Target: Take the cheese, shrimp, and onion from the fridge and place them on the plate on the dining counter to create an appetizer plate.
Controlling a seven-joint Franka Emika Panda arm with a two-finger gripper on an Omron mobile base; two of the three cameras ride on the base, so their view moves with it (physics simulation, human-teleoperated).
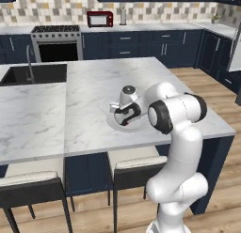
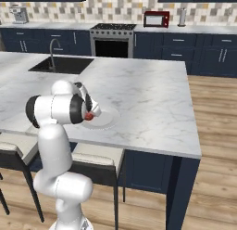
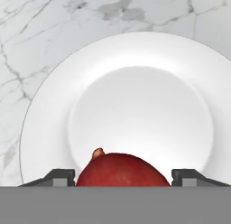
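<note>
The onion [image 3: 122, 170], a dark-red ball with a small brown tip, sits between the two finger tips of my gripper [image 3: 122, 177], which is shut on it. Directly beneath lies the round pale plate [image 3: 135, 56], bare where it shows, on the marble dining counter [image 3: 40, 42]. From the left base view the gripper [image 1: 126, 115] points down over the plate [image 1: 137, 127] near the counter's front edge. The right base view has the onion [image 2: 89, 116] as a red spot at the hand, just left of the plate [image 2: 109, 117]. Cheese, shrimp and fridge are out of view.
A dark sink [image 1: 37, 73] with a faucet is set into the island's far left. Two stools [image 1: 136, 164] [image 1: 28, 182] stand under the front edge beside my base. The back wall holds a stove [image 1: 55, 42] and a red microwave [image 1: 100, 19].
</note>
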